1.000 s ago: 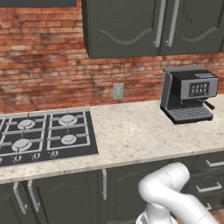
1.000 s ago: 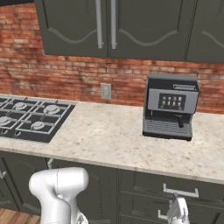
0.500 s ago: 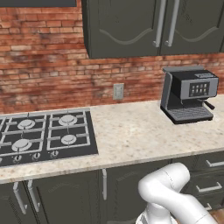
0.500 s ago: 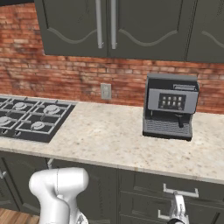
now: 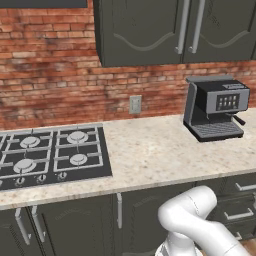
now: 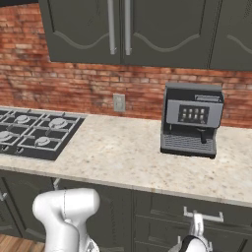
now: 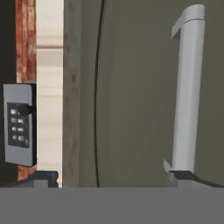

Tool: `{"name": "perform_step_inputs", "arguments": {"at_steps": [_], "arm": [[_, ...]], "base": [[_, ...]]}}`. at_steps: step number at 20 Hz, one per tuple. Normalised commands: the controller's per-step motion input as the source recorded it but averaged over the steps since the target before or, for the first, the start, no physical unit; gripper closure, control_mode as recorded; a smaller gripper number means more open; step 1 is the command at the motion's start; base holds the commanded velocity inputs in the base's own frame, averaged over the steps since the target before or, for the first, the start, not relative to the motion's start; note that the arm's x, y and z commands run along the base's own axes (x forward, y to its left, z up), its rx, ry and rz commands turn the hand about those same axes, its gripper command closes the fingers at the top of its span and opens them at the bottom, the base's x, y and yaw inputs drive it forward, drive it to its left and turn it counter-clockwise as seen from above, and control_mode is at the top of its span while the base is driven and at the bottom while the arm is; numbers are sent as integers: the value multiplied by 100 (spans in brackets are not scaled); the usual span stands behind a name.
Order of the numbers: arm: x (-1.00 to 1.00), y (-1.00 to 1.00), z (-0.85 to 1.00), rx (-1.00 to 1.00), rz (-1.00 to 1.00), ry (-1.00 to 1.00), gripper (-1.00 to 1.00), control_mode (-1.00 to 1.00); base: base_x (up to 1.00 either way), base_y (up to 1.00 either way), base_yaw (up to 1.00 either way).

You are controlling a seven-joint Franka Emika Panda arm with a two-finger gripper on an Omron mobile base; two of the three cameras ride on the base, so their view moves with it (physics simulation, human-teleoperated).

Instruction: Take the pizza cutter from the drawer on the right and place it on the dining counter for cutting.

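The gripper (image 6: 196, 231) stands with its jaws spread wide and nothing between them, one fingertip (image 7: 186, 177) right at the foot of the silver handle (image 7: 187, 89) on the drawer (image 7: 135, 96) below the coffee machine (image 6: 191, 119). That drawer is closed, so the pizza cutter must be inside, unseen. Opening, lifting out and carrying to the dining counter all remain. Compared with a second ago, the hand has crept slightly higher toward the handle.
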Motion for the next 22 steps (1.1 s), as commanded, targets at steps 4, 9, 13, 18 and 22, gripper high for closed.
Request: {"name": "perform_step_inputs", "arguments": {"at_steps": [4, 9, 13, 18, 22], "arm": [[0, -10, -46, 0, 0, 0, -100, -100], [6, -1, -36, 0, 0, 0, -100, -100], [15, -1, -27, 0, 0, 0, -100, -100], [22, -4, -14, 0, 0, 0, -100, -100], [30, -7, -10, 0, 0, 0, -100, -100]], "base": [[0, 0, 0], [0, 0, 0], [0, 0, 0], [0, 0, 0], [0, 0, 0]]}}
